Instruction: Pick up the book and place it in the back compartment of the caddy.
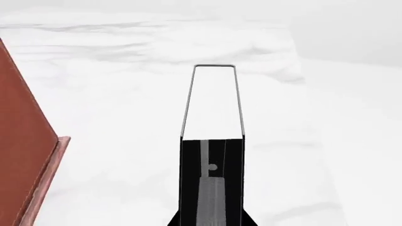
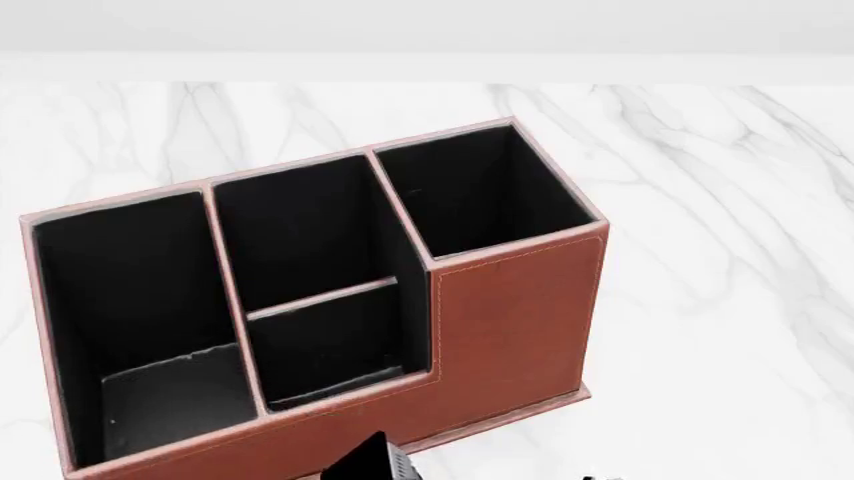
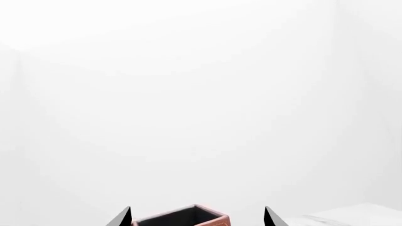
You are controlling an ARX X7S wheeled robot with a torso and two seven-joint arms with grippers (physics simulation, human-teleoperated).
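The caddy [image 2: 514, 320], reddish-brown with black lining, fills the middle of the head view. Its back compartment [image 2: 334, 345] is the small pocket between the low cross divider and the low long wall, and nothing shows inside it. In the left wrist view my left gripper [image 1: 212, 222] is shut on the book [image 1: 212, 113], which stands out from the jaws with its white page edges showing, above the table beside the caddy's outer wall [image 1: 22, 155]. A black corner [image 2: 378, 458] shows at the head view's bottom edge, in front of the caddy. My right gripper [image 3: 197, 217] is open and empty, with the caddy's tall end [image 3: 220, 221] beyond it.
The white marble table [image 2: 694, 200] runs around the caddy, with bare surface to its right and behind it. A pale wall stands behind the table. The caddy's tall square end pocket [image 2: 481, 190] is at the right.
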